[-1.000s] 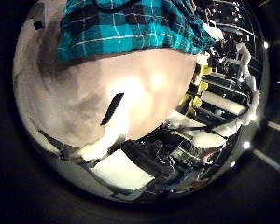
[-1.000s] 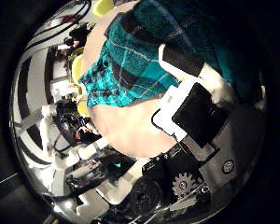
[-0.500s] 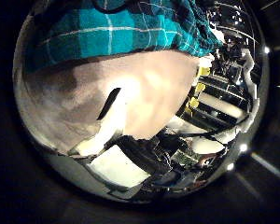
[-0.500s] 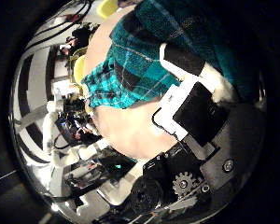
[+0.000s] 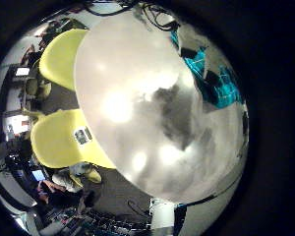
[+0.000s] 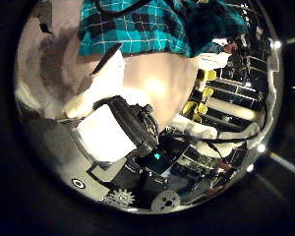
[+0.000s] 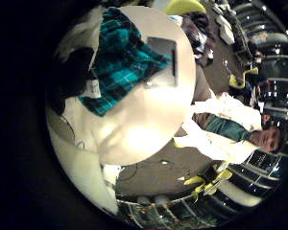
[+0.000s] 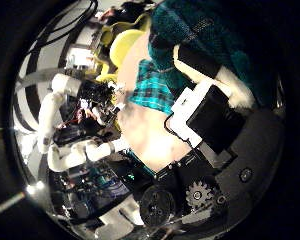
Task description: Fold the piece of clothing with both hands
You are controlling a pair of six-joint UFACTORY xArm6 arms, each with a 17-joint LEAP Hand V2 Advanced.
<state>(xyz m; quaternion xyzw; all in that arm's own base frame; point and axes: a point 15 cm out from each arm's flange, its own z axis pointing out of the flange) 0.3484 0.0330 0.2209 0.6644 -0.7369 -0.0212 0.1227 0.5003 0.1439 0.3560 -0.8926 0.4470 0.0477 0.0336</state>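
The piece of clothing [image 7: 120,62] is a checked cloth lying bunched on a round pale table [image 7: 134,125], near its edge. In the right thumb side palm view the cloth [image 8: 185,35] sits close to my right hand [image 8: 205,105], and one of its fingers [image 8: 195,62] lies curled across the fabric. In the left thumb side palm view the cloth [image 6: 147,25] spreads just beyond my left hand [image 6: 113,133], whose grip I cannot make out. The left little finger side palm view shows only a strip of the cloth [image 5: 214,84] at the table's far rim.
The round table [image 5: 138,108] fills the left little finger side palm view, with two chairs [image 5: 59,54] pushed up to its edge. Racks and room clutter [image 6: 226,98] stand beyond the table.
Both palm cameras have moved. The right thumb side view now shows slightly more of the room and slightly less table. The left thumb side view has swung, so the left hand's own body fills more of it.
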